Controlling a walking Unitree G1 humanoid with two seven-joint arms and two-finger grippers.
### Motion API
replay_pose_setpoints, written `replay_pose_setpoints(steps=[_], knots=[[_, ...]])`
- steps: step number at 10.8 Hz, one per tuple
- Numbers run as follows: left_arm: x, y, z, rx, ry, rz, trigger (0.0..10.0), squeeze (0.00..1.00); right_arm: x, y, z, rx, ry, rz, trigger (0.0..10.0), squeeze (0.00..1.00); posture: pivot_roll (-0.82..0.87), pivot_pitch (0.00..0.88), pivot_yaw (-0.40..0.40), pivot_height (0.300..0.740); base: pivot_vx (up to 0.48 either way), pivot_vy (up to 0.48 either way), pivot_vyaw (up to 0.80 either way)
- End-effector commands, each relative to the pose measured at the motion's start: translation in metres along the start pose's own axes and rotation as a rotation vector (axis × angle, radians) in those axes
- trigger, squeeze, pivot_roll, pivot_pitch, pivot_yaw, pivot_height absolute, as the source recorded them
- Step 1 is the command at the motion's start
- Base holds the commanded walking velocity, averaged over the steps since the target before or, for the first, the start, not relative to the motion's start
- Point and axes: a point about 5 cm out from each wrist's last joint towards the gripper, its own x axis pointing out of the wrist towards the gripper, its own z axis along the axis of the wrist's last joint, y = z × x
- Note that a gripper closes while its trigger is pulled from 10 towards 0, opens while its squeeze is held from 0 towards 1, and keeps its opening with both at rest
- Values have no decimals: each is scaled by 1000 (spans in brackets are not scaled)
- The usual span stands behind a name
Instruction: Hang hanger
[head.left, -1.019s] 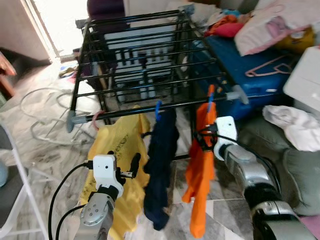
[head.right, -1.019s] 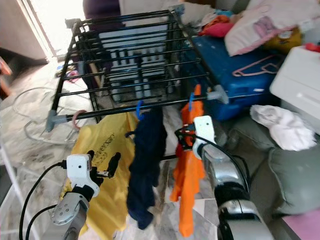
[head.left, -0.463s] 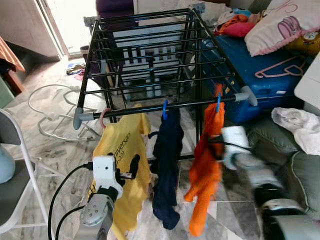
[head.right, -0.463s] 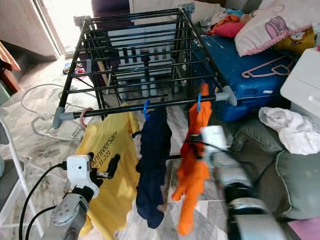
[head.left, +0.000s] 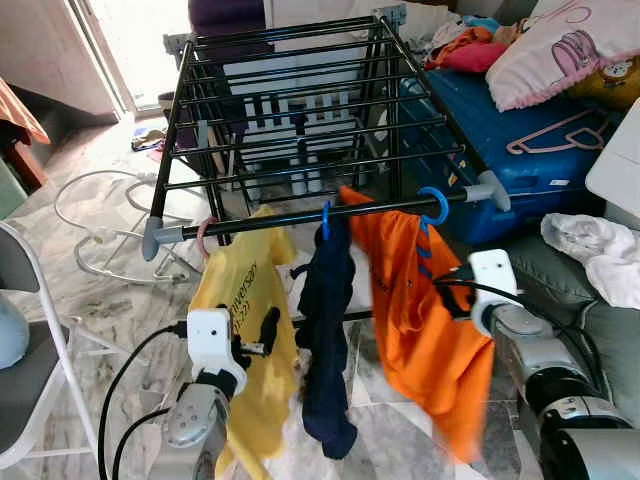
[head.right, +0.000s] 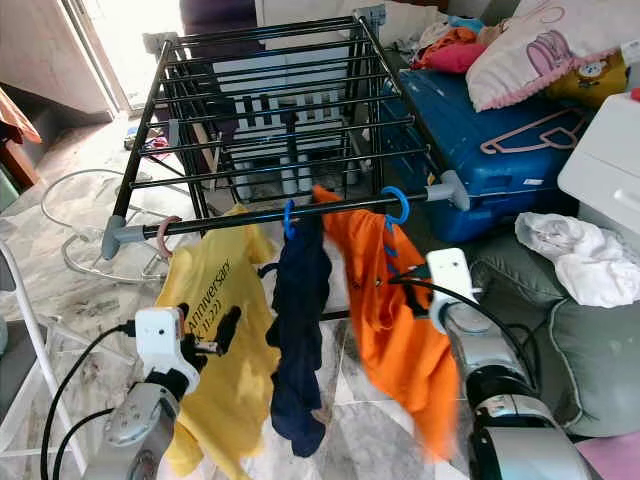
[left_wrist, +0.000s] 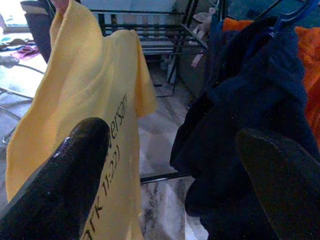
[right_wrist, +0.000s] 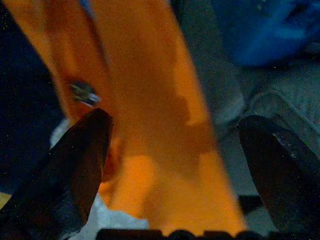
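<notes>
blue hanger (head.left: 434, 207) hooked on rack rail (head.left: 300, 215).

Both arms forward, left gripper (left_wrist: 170, 165) and right gripper (right_wrist: 175, 165) jaws seemingly apart.

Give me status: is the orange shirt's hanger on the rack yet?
Done: the blue hanger hook sits over the rack's front bar, orange shirt hanging beside the navy garment and yellow shirt. In hand: nothing; the right claw is open beside the orange shirt. Left: pull the arm clear.
</notes>
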Motion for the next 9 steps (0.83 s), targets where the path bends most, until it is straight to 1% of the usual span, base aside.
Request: replay_pose_setpoints(steps=[1, 2, 3, 4, 5, 6, 9], knots=[[-1, 4, -2, 7, 17, 12, 10000, 0, 2, 4, 10, 3, -33, 32, 10000, 0, -95, 0, 88, 740, 0, 0, 0], [-1, 5, -3, 7, 19, 18, 10000, 0, 3, 4, 12, -10, -30, 68, 10000, 0, -85, 0, 81, 740, 0, 0, 0], [-2, 6, -4, 6, 22, 25, 10000, 0, 3, 1, 15, -24, -24, 104, 4314, 0, -85, 0, 81, 740, 0, 0, 0], [-2, 6, -4, 6, 23, 27, 10000, 0, 2, -3, 16, -33, -24, 105, 1451, 0, -80, 0, 79, 740, 0, 0, 0], [-2, 7, -4, 6, 23, 27, 10000, 0, 1, -8, 15, -31, -14, 97, 0, 0, -80, 0, 79, 740, 0, 0, 0], [-3, 8, -5, 7, 30, 31, 10000, 0, -1, -13, 6, -40, 28, 119, 0, 0, -79, 0, 77, 740, 0, 0, 0], [-4, 9, -6, 8, 37, 26, 10000, 0, -5, -14, -11, -41, 77, 160, 0, 0, -77, 0, 79, 740, 0, 0, 0]])
